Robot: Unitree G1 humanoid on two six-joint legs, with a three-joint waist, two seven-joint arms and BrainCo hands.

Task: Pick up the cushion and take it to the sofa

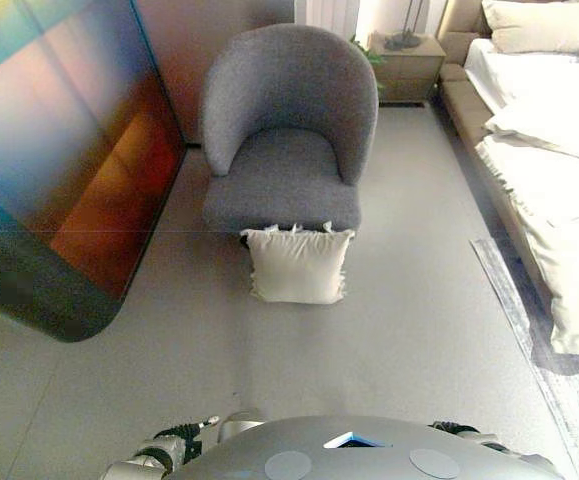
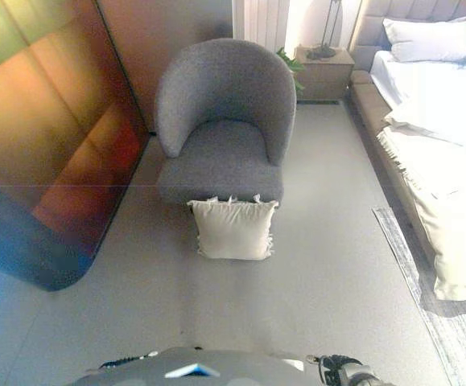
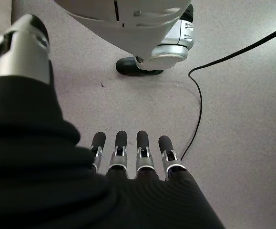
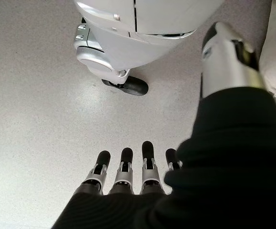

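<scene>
We see the soft cream square cushion [image 1: 298,264] with frilly edges propped against the front of the round grey fabric armchair [image 1: 287,130] — nobody holds it yet. Our left robot hand [image 3: 128,155] and right robot hand [image 4: 128,169] hang empty over the smooth grey floor [image 1: 409,340], fingers straight and apart.

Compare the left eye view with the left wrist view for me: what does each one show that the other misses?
Only the left eye view shows the cream cushion standing on the floor against the front of the grey armchair, with the bed off to the right and a nightstand behind. Only the left wrist view clearly shows the left hand, fingers straight and holding nothing, hanging above bare floor. Both share the same grey floor.
</scene>
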